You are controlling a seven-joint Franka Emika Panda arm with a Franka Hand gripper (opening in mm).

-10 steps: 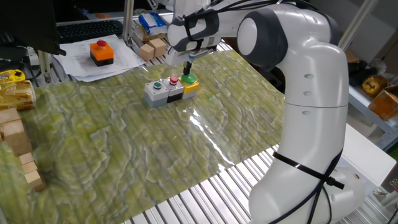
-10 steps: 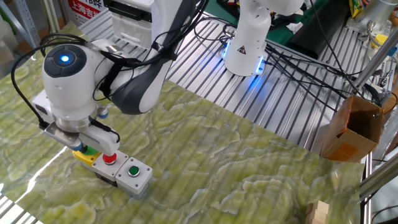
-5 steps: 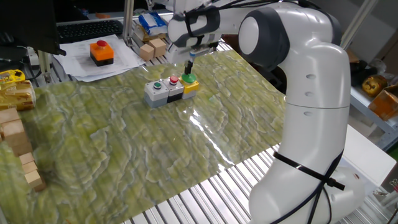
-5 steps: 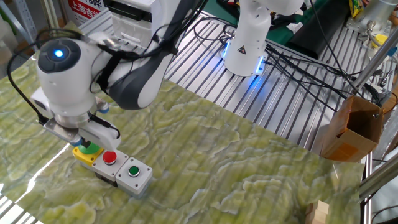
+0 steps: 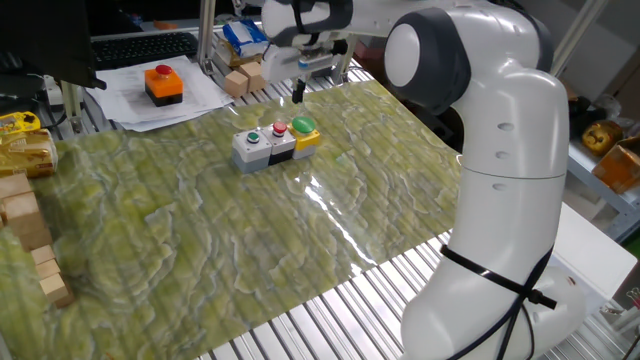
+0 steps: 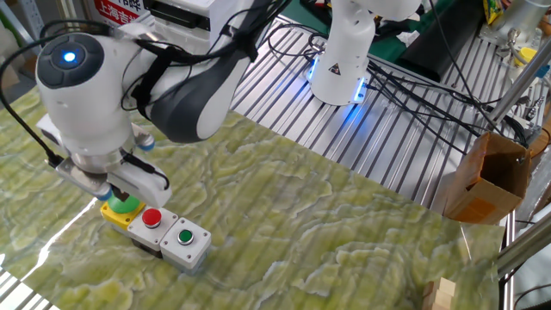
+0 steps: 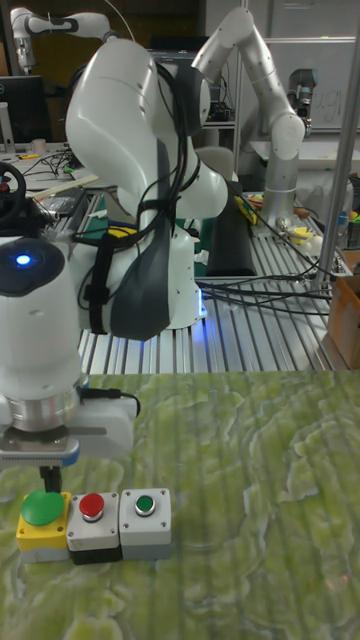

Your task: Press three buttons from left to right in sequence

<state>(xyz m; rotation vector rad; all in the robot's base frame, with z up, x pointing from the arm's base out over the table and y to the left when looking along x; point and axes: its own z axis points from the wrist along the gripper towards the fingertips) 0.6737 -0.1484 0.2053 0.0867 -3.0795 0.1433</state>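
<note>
The three buttons [image 5: 275, 143] stand joined in a row on the green mat: a grey box with a small green button [image 5: 253, 138], a black box with a red button [image 5: 280, 129], and a yellow box with a large green dome [image 5: 304, 126]. In the tall fixed view the row [image 7: 92, 523] runs the other way, with the dome [image 7: 42, 507] at the left. My gripper [image 5: 298, 93] hangs a short way above the dome, clear of it, with its fingers shut into one dark prong and nothing held. In the other fixed view the fingertips show against the dome [image 6: 126, 205].
A lone red button on an orange box with a black base [image 5: 163, 82] sits on paper at the back left. Wooden blocks [image 5: 25, 225] line the left edge and more [image 5: 245, 78] lie behind the mat. A cardboard box [image 6: 486, 176] and a second robot's base [image 6: 343, 52] stand on the slatted table.
My gripper has lifted straight up off the green dome button, from touching it to hanging above it. The buttons have not moved.
</note>
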